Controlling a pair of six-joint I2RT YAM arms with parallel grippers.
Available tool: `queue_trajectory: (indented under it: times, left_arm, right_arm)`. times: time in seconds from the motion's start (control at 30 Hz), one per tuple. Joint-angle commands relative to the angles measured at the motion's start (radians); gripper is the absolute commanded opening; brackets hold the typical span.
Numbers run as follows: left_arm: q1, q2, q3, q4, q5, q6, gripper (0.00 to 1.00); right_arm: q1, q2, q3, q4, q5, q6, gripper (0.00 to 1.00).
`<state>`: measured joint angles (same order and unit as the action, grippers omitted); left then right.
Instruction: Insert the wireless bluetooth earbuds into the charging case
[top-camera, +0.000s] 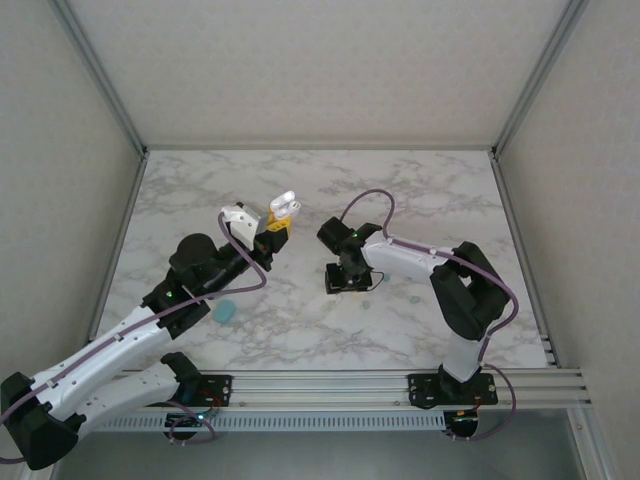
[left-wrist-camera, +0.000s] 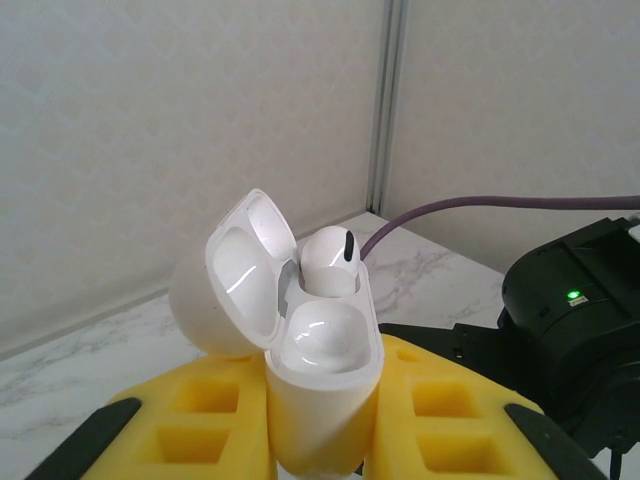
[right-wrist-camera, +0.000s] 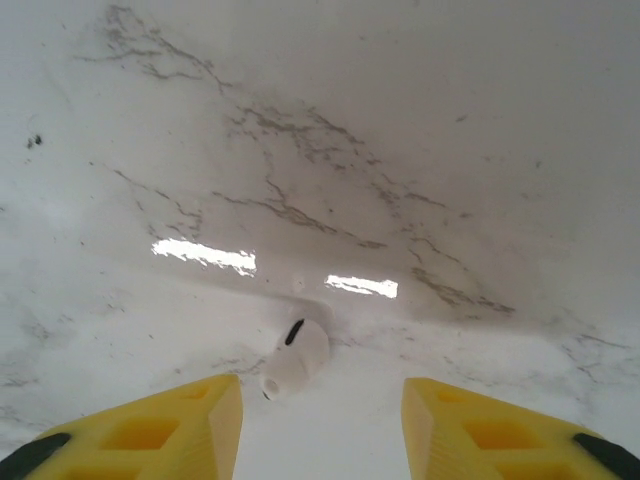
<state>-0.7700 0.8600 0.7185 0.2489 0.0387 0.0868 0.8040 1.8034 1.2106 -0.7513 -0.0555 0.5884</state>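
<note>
My left gripper (left-wrist-camera: 322, 440) is shut on a white charging case (left-wrist-camera: 320, 400), holding it upright above the table with its lid (left-wrist-camera: 235, 275) swung open to the left. One white earbud (left-wrist-camera: 330, 262) sits in the case's far slot; the near slot is bare. From above, the case (top-camera: 283, 207) shows at the tip of my left gripper (top-camera: 272, 230). My right gripper (right-wrist-camera: 322, 405) points down at the marble and stands open. A second white earbud (right-wrist-camera: 295, 358) lies on the table just beyond its yellow fingers (right-wrist-camera: 190, 425), nearer the left one and untouched. From above, my right gripper (top-camera: 345, 283) is mid-table.
A light blue rounded case (top-camera: 226, 311) lies on the marble table (top-camera: 420, 200) beside my left arm. Three tiny pale bits (top-camera: 367, 303) (top-camera: 415, 298) rest near my right arm. Walls and metal frame posts close in the table on three sides.
</note>
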Motion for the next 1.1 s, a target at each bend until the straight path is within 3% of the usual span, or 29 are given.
queue_trajectory:
  times: [0.0, 0.23, 0.43, 1.07]
  left_arm:
    - [-0.006, -0.003, -0.007, 0.026, -0.010, 0.001, 0.21]
    - [-0.007, -0.008, -0.008, 0.016, -0.013, 0.004, 0.21]
    - [-0.007, -0.010, -0.006, 0.012, -0.015, 0.004, 0.21]
    - [-0.007, -0.027, 0.005, -0.002, -0.020, -0.002, 0.21]
  right_arm:
    - [0.014, 0.046, 0.045, -0.020, -0.008, 0.010, 0.47]
    - [0.020, 0.085, 0.043, -0.022, -0.007, 0.030, 0.36]
    - [0.019, 0.045, 0.009, 0.004, -0.010, 0.008, 0.20]
    - [0.000, 0.034, -0.149, 0.428, -0.285, -0.301, 0.22]
